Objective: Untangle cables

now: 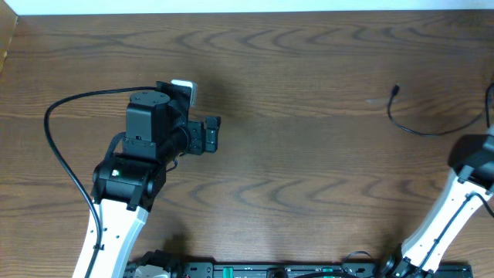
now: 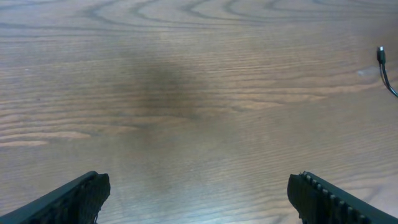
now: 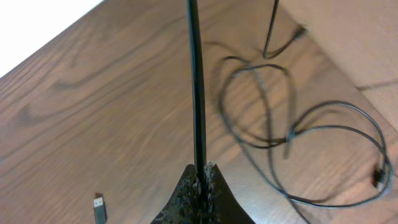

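Observation:
A thin black cable (image 1: 421,130) lies at the right of the table, its small plug end (image 1: 395,91) pointing to the far edge. In the right wrist view my right gripper (image 3: 201,173) is shut on a black cable (image 3: 196,81) that runs taut straight up from the jaws. More black cable loops (image 3: 298,137) lie on the wood beyond, and a USB plug (image 3: 98,208) lies at the lower left. My left gripper (image 2: 199,186) is open and empty over bare wood, also seen in the overhead view (image 1: 213,134), far left of the cable. No white cable shows.
The wooden table's far edge (image 1: 247,14) meets a white wall. The left arm's own thick black cable (image 1: 62,166) arcs over the left side. A cable plug (image 2: 381,56) shows at the left wrist view's right edge. The right arm (image 1: 455,201) stands at the right edge.

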Robot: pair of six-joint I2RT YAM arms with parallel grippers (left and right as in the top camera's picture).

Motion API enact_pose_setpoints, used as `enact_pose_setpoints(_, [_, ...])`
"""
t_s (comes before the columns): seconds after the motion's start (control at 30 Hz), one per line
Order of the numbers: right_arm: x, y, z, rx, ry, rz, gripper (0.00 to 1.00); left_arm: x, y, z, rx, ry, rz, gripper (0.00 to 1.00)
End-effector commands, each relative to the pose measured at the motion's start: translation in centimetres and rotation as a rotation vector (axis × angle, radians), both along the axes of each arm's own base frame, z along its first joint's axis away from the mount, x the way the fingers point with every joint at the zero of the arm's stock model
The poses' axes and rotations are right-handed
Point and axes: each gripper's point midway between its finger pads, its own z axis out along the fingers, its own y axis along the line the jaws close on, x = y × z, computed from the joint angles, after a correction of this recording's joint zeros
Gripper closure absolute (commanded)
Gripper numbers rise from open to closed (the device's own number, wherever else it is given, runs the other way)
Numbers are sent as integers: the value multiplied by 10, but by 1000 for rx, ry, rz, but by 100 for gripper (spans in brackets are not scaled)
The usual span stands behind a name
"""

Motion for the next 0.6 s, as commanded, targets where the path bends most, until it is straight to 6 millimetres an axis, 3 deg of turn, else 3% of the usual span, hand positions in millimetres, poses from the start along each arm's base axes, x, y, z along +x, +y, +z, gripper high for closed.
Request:
enact_pose_setpoints(0.0, [-16, -27, 20, 48, -98, -56, 99, -2, -4, 0, -29, 5, -12, 3])
enact_pose_setpoints(0.23, [-12, -46, 27, 41, -166, -58, 99, -5, -3, -3, -26, 21, -12, 3])
enact_pose_setpoints(0.4, [-33, -69, 25, -14, -126, -205, 99, -8, -3, -6, -22, 40, -11, 4])
enact_pose_setpoints(0.57, [-53, -86, 48, 0, -202, -265, 99, -8, -3, -6, -22, 39, -11, 3])
